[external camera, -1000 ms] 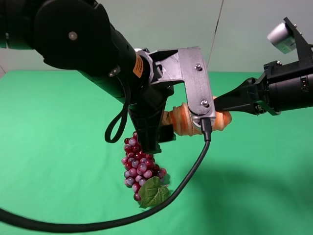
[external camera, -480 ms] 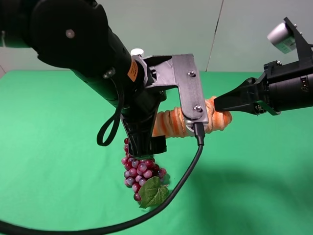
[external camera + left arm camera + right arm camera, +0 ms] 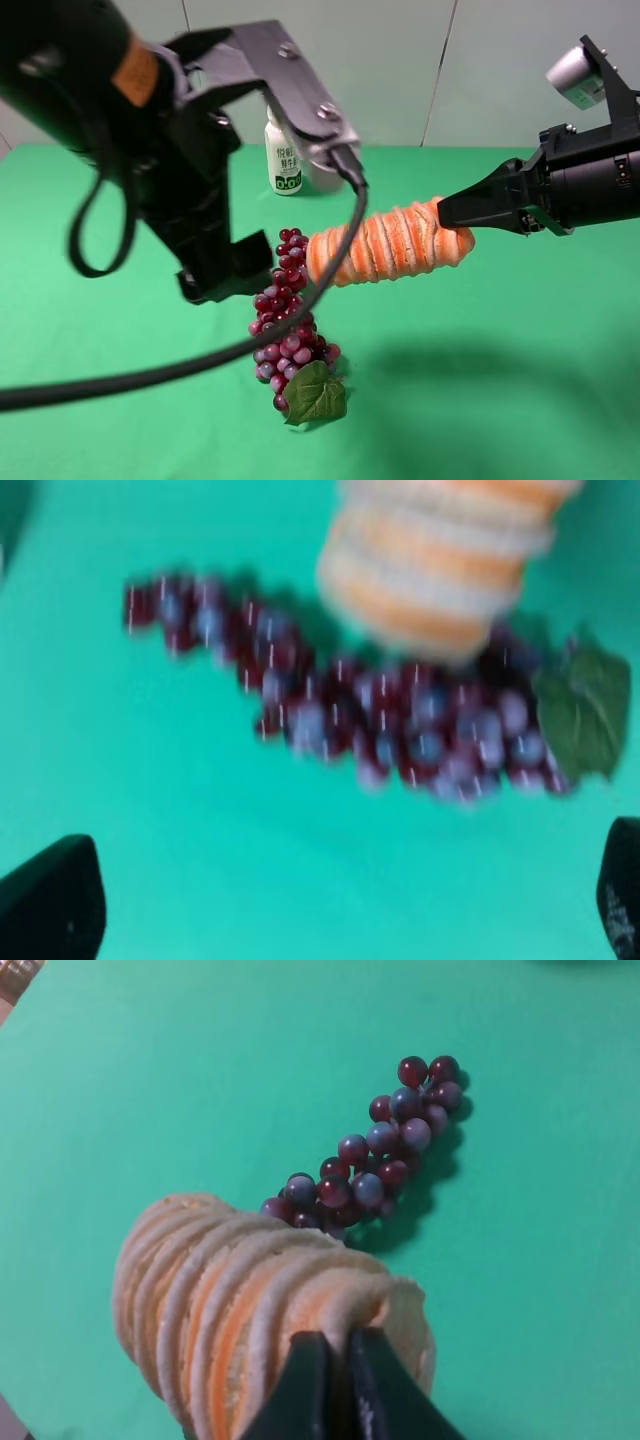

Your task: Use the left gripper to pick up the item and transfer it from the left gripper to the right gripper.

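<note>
The black tapered fingers [image 3: 300, 1390] of the right gripper [image 3: 444, 213] are clenched on one end of the orange-and-cream ribbed toy bread loaf [image 3: 388, 246]. They bite into its end slice, so the rest sticks out sideways in the air, up above the dark red plastic grape bunch with its green leaf [image 3: 292, 335], touching nothing else. Gripping at the very end looks deliberate, since it leaves the loaf's length clear for the other arm. The left gripper [image 3: 225, 280], a black two-finger claw under a silver bracket plate [image 3: 300, 90], is released, its fingers [image 3: 50, 905] spread wide and empty. In its wrist view only their tips show, with the grape bunch and the loaf's free end blurred between them. It hangs beside and above the grape bunch, on the side away from the right gripper, apart from the loaf. The right gripper alone bears the loaf's weight, so the transfer looks done. Behind the grape bunch a white plastic bottle [image 3: 287, 155] stands upright on the green table [image 3: 520, 400], playing no part.
</note>
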`<action>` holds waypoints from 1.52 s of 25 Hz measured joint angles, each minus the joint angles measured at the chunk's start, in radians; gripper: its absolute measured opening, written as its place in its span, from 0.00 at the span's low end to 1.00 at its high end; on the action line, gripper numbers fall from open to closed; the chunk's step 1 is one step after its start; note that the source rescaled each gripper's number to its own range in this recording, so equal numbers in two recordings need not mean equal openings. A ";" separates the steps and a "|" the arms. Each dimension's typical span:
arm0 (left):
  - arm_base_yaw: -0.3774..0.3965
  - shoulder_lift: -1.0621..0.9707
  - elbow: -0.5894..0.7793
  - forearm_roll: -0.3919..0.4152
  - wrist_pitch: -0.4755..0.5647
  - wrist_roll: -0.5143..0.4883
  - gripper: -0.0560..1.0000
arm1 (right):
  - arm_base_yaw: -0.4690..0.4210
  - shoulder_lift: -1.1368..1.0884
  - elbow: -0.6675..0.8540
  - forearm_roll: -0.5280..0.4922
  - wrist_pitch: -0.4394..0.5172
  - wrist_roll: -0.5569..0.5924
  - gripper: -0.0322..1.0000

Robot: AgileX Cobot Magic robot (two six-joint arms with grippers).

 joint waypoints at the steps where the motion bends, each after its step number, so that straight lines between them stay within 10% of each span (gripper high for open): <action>1: 0.000 -0.016 0.000 0.000 0.036 -0.033 0.99 | 0.000 0.000 0.000 0.000 0.000 0.000 0.04; 22: 0.000 -0.657 0.363 0.014 0.174 -0.413 0.98 | 0.000 0.000 0.000 -0.029 0.002 0.000 0.04; 38: 0.000 -1.096 0.572 -0.109 0.174 -0.321 0.98 | 0.000 0.000 0.000 -0.046 0.001 0.042 0.04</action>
